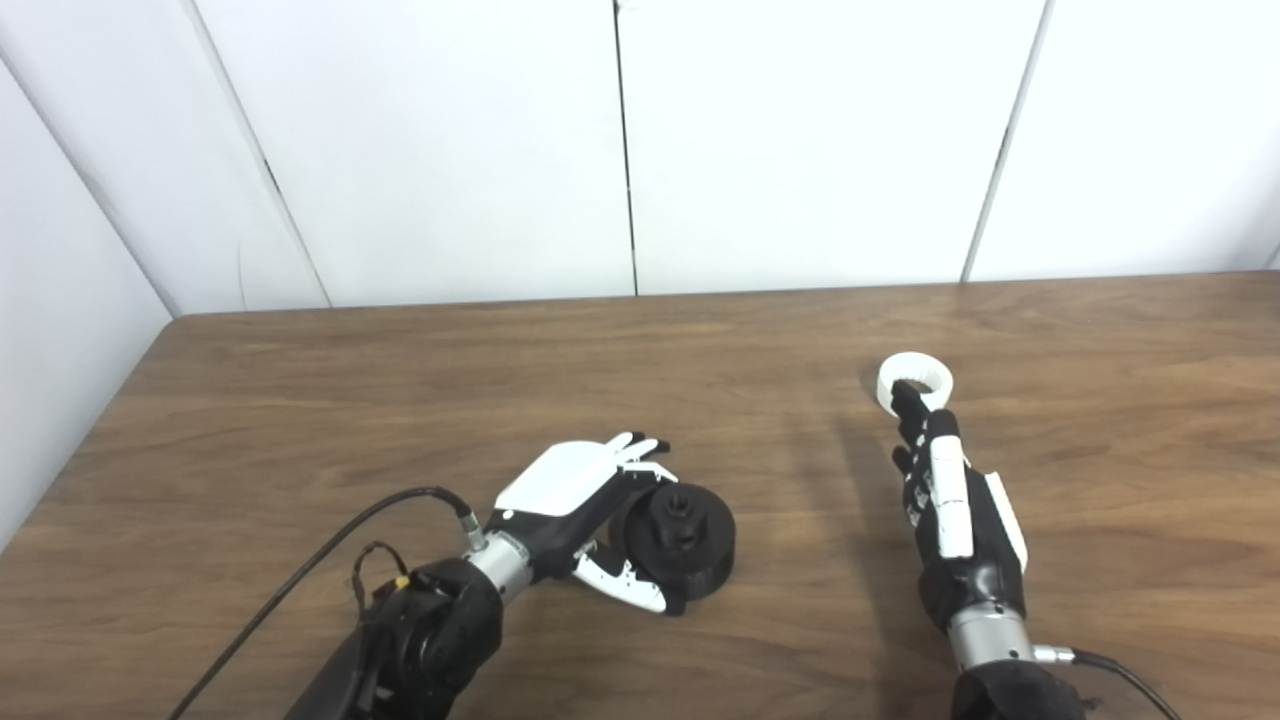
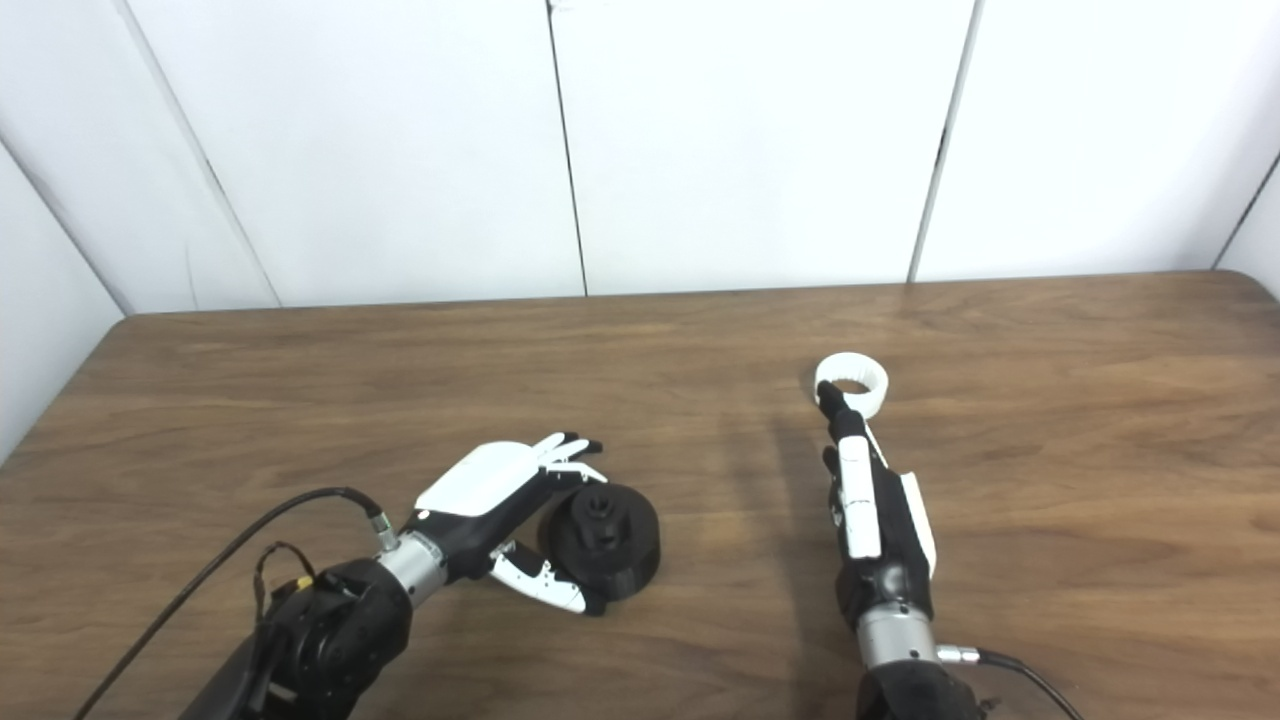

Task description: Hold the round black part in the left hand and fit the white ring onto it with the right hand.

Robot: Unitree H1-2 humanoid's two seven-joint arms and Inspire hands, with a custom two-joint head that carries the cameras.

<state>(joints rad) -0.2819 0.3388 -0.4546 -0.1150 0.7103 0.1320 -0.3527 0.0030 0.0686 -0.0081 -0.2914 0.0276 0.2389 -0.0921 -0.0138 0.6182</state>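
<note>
On a brown wooden table (image 1: pixel 300 400) backed by white wall panels (image 1: pixel 800 140), my left hand (image 1: pixel 585 505) cupping the round black part (image 1: pixel 685 540) at seven o'clock, my right hand (image 1: pixel 950 500) stretching flat, fingertips in the air above the white ring (image 1: pixel 915 380) lying at two o'clock, gripping nothing.

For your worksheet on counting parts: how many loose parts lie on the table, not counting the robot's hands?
2. The round black part lies near the front, at the left hand. The white ring lies farther back to the right, below the right hand's fingertips. Nothing seems hidden.
</note>
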